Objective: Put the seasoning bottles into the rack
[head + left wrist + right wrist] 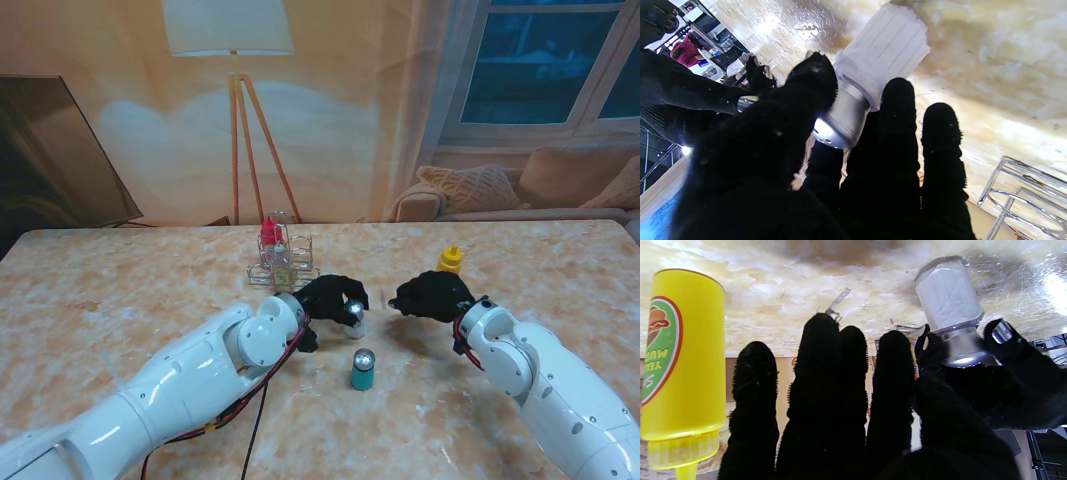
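Observation:
My left hand point(335, 298) is shut on the silver cap of a white shaker point(356, 320) near the table's middle; the left wrist view shows thumb and fingers point(897, 110) wrapped round that cap, the white shaker point(883, 50) pointing at the table. The wire rack point(285, 264) stands just beyond, to the left, holding a red-capped bottle point(270, 236). A teal shaker point(362, 371) stands nearer to me. My right hand point(432, 296) is open and holds nothing, its fingers point(826, 373) stretched out beside the yellow mustard bottle point(686, 356). That yellow bottle point(450, 261) stands just beyond the right hand.
The marble-patterned table point(120, 300) stretches wide on both sides. Part of the rack's wire frame point(1017, 190) shows close to my left hand. A floor lamp point(236, 60) and a sofa point(520, 185) stand beyond the far edge.

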You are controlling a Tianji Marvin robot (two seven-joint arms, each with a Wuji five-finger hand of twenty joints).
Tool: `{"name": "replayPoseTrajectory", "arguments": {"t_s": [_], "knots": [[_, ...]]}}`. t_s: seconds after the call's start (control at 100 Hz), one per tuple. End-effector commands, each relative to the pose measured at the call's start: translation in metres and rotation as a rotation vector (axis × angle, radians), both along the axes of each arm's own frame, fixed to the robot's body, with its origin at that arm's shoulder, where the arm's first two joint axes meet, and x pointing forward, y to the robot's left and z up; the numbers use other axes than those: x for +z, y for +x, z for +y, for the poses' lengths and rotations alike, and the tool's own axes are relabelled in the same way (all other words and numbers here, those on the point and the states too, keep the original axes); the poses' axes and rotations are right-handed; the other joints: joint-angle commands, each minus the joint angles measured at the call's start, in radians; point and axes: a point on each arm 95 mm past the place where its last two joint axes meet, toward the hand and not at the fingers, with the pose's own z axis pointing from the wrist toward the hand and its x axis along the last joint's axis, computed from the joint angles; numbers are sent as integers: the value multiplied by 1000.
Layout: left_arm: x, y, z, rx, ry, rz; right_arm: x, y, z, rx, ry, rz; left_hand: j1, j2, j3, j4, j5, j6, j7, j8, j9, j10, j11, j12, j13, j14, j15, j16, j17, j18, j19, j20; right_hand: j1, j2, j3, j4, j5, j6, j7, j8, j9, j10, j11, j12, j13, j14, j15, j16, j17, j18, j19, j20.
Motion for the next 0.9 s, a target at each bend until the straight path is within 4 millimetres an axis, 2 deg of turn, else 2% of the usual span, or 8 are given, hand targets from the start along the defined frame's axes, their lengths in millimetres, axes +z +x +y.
{"name": "replayPoseTrajectory", "arguments": {"t_s": [0.0, 0.19, 0.53, 0.89], "knots": [[1, -2, -4, -4, -4, 4, -5, -4, 2, 5, -6, 17, 100, 80, -4, 22, 78, -74, 152, 2, 110, -19, 1, 73, 47, -43, 35, 34, 21, -31, 29, 14, -5, -8, 24, -31, 16, -23, 9, -5, 8, -1, 6, 3, 16, -25, 4, -5, -3, 3, 1, 14], [5, -1, -3, 7, -4, -6, -5, -3, 2, 5, -6, 17, 139, 99, -17, 34, 100, -62, 163, -11, 180, -5, -61, 108, 80, -46, 36, 22, 52, -21, 39, 13, -5, -9, 24, -31, 16, -23, 9, -5, 10, -2, 6, 3, 14, -24, 3, -6, -2, 5, 2, 14], [18, 3, 7, -10, 20, -58, -5, -3, 2, 2, -5, 16, 155, 98, -24, 45, 119, -42, 161, -18, 217, 17, -51, 144, 113, -47, 39, 18, 85, 0, 47, 12, -5, -8, 24, -31, 16, -22, 9, -6, 9, -2, 6, 3, 15, -25, 4, -5, -3, 3, 2, 14], [41, 2, 48, -43, 119, -175, -5, -3, 2, 2, -5, 16, 155, 88, -21, 55, 130, -15, 159, -4, 227, 49, -23, 184, 130, -47, 66, 28, 99, 28, 62, 21, -6, -8, 24, -31, 18, -21, 9, -5, 10, -1, 6, 3, 15, -25, 4, -5, -3, 4, 2, 14]]}}
